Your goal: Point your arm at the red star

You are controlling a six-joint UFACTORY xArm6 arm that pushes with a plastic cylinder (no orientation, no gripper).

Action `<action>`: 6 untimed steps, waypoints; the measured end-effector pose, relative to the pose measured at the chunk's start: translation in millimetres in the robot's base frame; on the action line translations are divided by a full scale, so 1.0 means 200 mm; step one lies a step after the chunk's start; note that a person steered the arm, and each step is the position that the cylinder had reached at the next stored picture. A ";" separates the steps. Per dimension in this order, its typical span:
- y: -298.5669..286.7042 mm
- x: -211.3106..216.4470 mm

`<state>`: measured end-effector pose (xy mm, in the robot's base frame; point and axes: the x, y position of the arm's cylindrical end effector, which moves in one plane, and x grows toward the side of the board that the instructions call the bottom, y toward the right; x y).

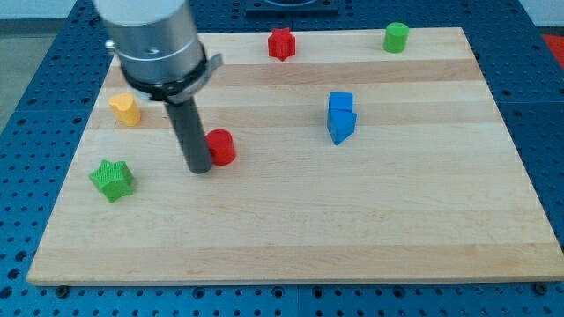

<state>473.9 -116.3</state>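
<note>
The red star (281,43) sits near the view's top edge of the wooden board, a little left of centre. My tip (200,168) rests on the board at the view's left-centre, far below and to the left of the red star. It stands right beside a red cylinder (220,146), just to that block's left, touching or nearly touching it.
A yellow block (126,109) lies at the left, a green star (112,180) at the lower left, a green cylinder (396,37) at the top right. Two blue blocks (341,116) sit together right of centre. The wooden board (352,229) lies on a blue perforated table.
</note>
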 end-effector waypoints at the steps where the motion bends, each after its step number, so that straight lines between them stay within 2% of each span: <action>1: 0.01 -0.08; 3: -0.11 -0.30; 4: -0.08 -0.60; 6: 0.87 -0.83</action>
<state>307.5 57.1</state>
